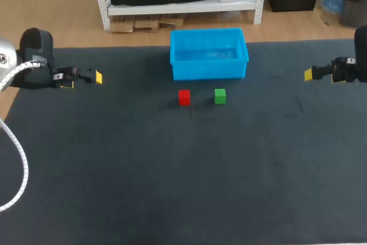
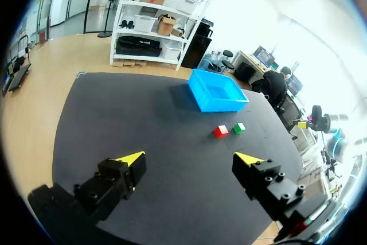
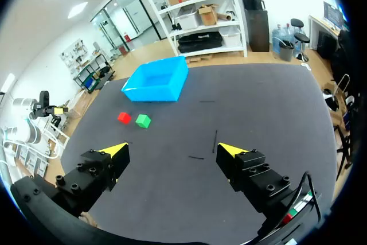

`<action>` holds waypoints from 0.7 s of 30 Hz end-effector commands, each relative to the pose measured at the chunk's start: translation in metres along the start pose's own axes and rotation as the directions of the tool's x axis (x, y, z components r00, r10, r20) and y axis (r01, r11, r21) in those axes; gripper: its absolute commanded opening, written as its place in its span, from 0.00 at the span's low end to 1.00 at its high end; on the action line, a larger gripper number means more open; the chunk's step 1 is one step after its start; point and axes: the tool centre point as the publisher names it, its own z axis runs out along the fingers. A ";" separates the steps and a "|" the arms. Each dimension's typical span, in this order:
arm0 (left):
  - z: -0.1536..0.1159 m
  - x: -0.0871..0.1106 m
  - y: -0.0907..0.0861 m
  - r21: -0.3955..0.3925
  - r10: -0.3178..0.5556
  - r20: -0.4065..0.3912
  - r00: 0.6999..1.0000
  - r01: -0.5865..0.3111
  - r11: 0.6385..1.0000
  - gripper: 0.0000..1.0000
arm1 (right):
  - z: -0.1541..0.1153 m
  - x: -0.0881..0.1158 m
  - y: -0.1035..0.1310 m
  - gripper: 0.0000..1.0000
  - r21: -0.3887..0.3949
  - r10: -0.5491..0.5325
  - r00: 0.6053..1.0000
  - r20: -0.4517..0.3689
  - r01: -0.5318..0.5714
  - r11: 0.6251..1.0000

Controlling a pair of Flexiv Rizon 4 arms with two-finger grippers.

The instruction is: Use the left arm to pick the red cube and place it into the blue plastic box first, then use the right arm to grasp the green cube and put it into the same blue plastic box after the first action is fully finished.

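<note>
Left tool (image 1: 85, 80): hangs over the left edge of the surface (image 1: 172, 170), jaws spread wide, holding nothing. In its wrist view both yellow tips stand well apart over bare mat, with the cubes and the box far ahead of them.

Right tool (image 1: 322, 76): hangs over the right edge, also wide open and holding nothing, well away from the cubes.

Red cube (image 1: 184, 97): sits on the surface just in front of the box (image 1: 209, 70), not touching it.

Green cube (image 1: 220, 96): on the surface beside the red cube, to its right, with a small gap between them.

Box: upright at the far middle of the surface, open side up.
</note>
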 end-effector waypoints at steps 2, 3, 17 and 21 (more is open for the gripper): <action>0.000 0.001 0.002 0.010 0.002 0.007 1.000 -0.002 1.000 1.00 | 0.000 0.000 0.000 1.00 0.000 0.000 1.000 -0.001 0.000 1.000; 0.000 0.001 0.002 0.010 0.002 0.007 1.000 -0.002 1.000 1.00 | 0.000 0.000 0.000 1.00 0.000 0.000 1.000 -0.001 0.000 1.000; 0.019 -0.015 -0.009 -0.047 -0.007 -0.074 0.997 0.004 0.999 1.00 | 0.000 0.000 0.000 1.00 0.000 0.000 1.000 -0.001 0.000 1.000; 0.029 -0.019 -0.018 -0.078 -0.012 -0.123 0.992 0.002 0.997 1.00 | 0.000 0.000 0.000 1.00 0.000 0.000 1.000 -0.001 0.000 1.000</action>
